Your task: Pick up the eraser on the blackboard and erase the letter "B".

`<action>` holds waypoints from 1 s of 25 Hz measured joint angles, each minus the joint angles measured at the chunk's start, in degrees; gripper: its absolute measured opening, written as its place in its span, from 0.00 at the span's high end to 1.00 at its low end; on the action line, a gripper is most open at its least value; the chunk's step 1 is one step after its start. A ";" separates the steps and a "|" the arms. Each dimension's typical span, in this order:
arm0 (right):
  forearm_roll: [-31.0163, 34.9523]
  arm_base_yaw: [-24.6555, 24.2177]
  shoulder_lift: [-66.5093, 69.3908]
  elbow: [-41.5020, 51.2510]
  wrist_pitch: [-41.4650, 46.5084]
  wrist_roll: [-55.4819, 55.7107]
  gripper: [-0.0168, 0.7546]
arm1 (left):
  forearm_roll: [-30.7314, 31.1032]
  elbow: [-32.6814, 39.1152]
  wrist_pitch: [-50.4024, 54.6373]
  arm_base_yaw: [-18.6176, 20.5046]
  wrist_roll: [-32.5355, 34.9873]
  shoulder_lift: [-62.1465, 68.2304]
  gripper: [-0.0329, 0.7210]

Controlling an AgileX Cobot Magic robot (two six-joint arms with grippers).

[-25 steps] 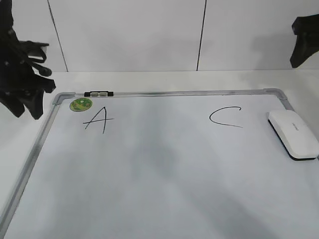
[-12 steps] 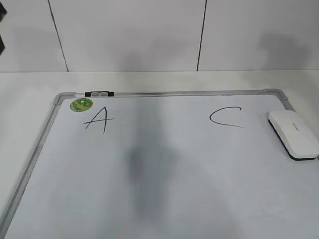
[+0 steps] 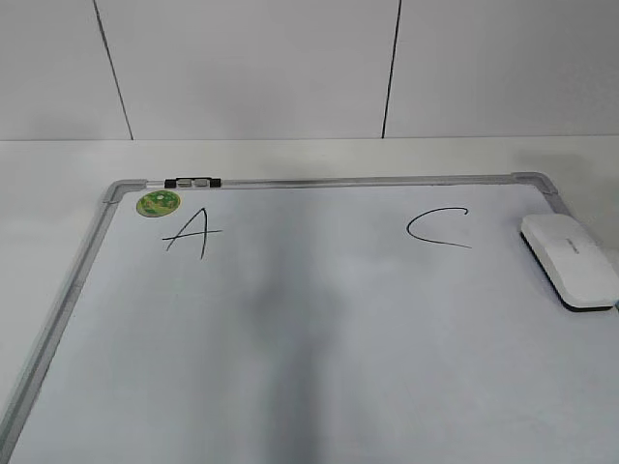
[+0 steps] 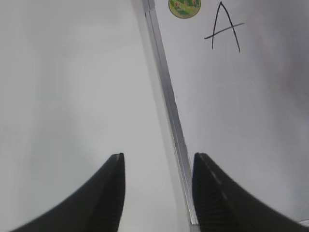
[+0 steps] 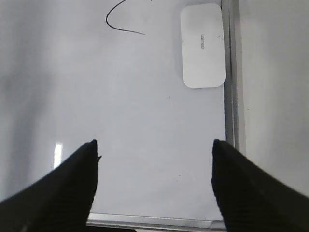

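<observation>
Exterior view: the white eraser, black felt beneath, lies at the blackboard's right edge beside letter C; my left gripper and right gripper hang spread apart, empty.

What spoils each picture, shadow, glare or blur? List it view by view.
Exterior view: a soft dark shadow band runs down the blackboard between A and C. Left wrist view: the gripper fingers are blurred, too near. Right wrist view: a small bright glare patch by the left finger; the eraser is sharp.
</observation>
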 joint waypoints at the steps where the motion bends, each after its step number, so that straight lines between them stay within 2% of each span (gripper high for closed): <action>1: 0.00 0.00 -2.18 1.30 0.04 -0.60 0.22 | 0.00 1.48 0.02 0.00 0.00 -2.50 0.49; 14: -1.87 0.00 -27.91 13.97 0.60 -2.00 0.22 | 0.00 22.06 -0.84 0.00 0.00 -34.14 0.49; 25: -1.96 0.00 -49.51 27.79 -0.08 -2.26 0.22 | 0.00 36.76 -5.66 0.00 2.35 -54.56 0.50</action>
